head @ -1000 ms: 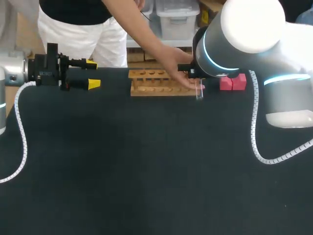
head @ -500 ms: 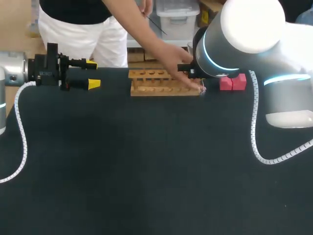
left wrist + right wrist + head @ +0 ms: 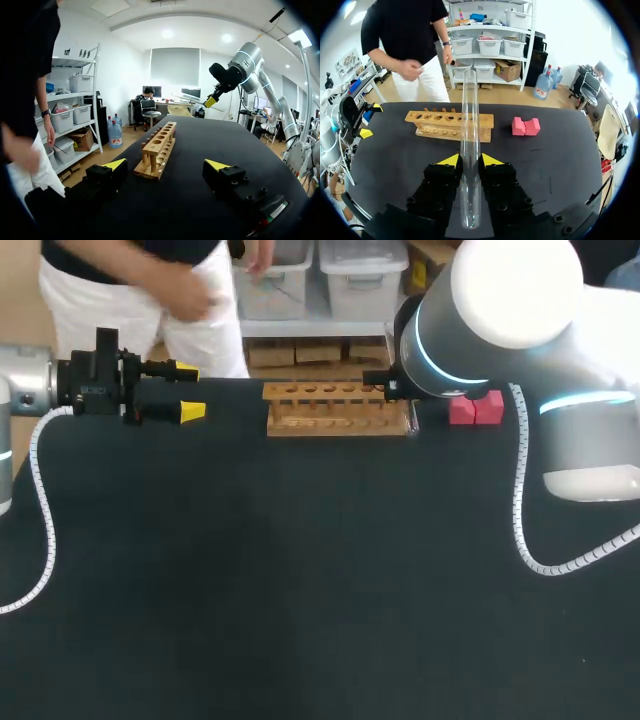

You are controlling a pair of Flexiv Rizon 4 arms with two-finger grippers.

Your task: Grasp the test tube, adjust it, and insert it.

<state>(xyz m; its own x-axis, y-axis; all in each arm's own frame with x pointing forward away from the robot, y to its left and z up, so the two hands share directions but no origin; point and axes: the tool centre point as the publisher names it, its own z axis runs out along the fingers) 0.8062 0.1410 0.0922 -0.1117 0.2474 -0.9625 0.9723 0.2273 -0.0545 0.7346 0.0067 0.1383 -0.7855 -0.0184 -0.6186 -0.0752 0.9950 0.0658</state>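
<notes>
A long clear test tube [image 3: 470,150] stands between the yellow-tipped fingers of my right gripper [image 3: 469,160], which is shut on it, and it sticks out well past the tips. Ahead of it on the black table lies the wooden tube rack [image 3: 449,125], its holes empty. In the head view the rack [image 3: 335,410] sits at the table's back middle. My right arm's big joint partly hides that gripper and the tube there. My left gripper [image 3: 185,390] hovers open at the back left, pointing along the rack [image 3: 157,150], with nothing between its fingers [image 3: 116,165].
A pink block [image 3: 476,408] lies just right of the rack, also seen as the pink block [image 3: 525,126] ahead of the right gripper. White coiled cables hang from both arms. The black tabletop [image 3: 300,570] stretches wide in front of the rack.
The person's hand that reached to the rack's right end with the tube has drawn back off the table. Neither arm has moved.
</notes>
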